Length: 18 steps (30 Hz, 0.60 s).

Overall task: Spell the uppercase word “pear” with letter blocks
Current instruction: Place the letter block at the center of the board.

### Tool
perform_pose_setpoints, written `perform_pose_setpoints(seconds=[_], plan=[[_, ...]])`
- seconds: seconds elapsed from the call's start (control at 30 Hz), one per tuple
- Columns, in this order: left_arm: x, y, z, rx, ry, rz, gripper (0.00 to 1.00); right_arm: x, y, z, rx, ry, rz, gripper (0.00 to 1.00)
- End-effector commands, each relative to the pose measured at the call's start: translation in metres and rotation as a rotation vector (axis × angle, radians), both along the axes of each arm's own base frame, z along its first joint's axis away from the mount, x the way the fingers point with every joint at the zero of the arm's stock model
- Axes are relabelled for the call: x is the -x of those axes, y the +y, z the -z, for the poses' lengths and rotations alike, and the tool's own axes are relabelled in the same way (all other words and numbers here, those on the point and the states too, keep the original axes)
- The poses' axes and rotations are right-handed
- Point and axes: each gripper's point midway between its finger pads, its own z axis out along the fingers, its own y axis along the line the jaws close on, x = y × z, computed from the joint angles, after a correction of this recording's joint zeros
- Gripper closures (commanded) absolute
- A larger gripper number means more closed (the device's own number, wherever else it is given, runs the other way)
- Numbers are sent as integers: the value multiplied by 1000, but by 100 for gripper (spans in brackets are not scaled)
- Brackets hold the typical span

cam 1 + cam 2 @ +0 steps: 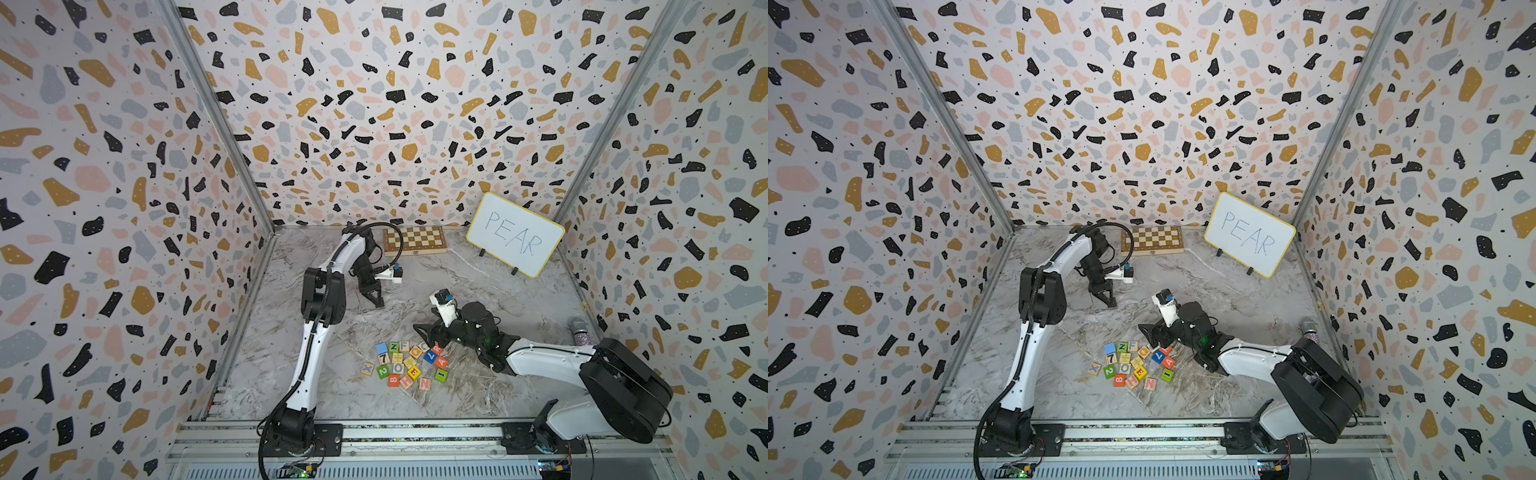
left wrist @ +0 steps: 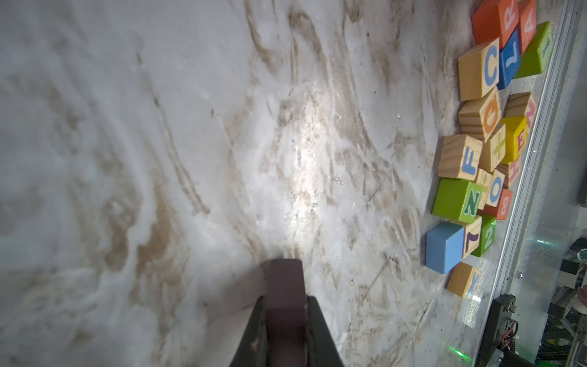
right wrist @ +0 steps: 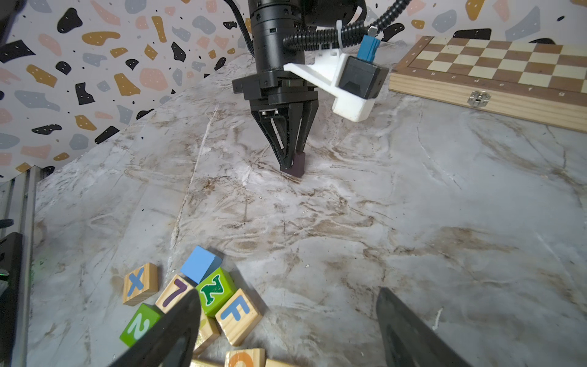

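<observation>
operator: where's the left gripper [image 1: 376,301]?

spotter: yours is down near the middle of the worktop [image 1: 478,291], a little toward its left edge. it's clamped on a dark block [image 3: 297,164]. the block's underside sits at the marble; you can't tell whether it touches, and no letter shows on it.

operator: and the right gripper [image 3: 286,333]?

spotter: jaws spread wide with nothing between them, hanging over the far side of the block pile [image 1: 405,365], which lies near the front edge, about midway along.

operator: the other letters?

spotter: all in that pile. your yellow e block [image 1: 413,372] is toward its front. the orange-red a block [image 1: 441,362] and the red r block [image 2: 495,22] are at its right end, against a blue l block [image 2: 511,58].
</observation>
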Motion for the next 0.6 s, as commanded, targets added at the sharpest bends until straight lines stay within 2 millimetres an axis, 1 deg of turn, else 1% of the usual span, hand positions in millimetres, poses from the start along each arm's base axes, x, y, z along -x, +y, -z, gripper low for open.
perform_pose_setpoints(seconds=[0.0, 0.1, 0.23, 0.3, 0.4, 0.47, 0.53, 0.57], plan=[[-1, 1, 6, -19, -11, 27, 85, 1, 1, -8, -9, -36, -1, 13], [-4, 2, 6, -32, -28, 30, 77, 2, 3, -10, -9, -45, -11, 13], [-10, 4, 5, -55, -75, 42, 71, 4, 5, -10, -11, -48, -22, 13], [-14, 4, 2, -58, -102, 44, 69, 5, 7, -10, -10, -49, -29, 13], [-20, 1, -10, -44, -146, 37, 59, 7, 9, -9, -3, -54, -40, 13], [-24, -2, -20, -27, -173, 25, 55, 8, 10, -11, 0, -64, -41, 13], [-27, -5, -32, -4, -201, 16, 53, 9, 10, -11, 1, -69, -43, 13], [-29, -7, -39, 10, -221, 12, 43, 9, 10, -11, 0, -70, -42, 13]])
